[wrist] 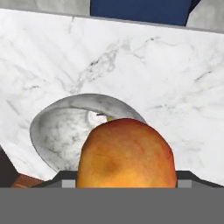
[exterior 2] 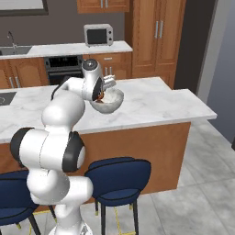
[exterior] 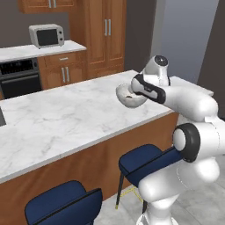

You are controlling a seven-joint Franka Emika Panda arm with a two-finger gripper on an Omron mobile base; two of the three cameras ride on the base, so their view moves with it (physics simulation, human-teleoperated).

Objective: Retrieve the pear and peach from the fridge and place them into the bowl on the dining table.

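We're hovering over the bowl [wrist: 65,131] on the dining table [wrist: 166,78], and the gripper [wrist: 126,181] is clasping the peach [wrist: 127,153], jaws spread wide around it. The peach is looking round, showing no clear long axis, and hanging just above the bowl's rim.

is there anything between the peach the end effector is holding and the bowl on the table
Nothing visible. In the hand view the peach sits in the end effector right above the bowl on the dining table, the bowl's opening unobstructed.
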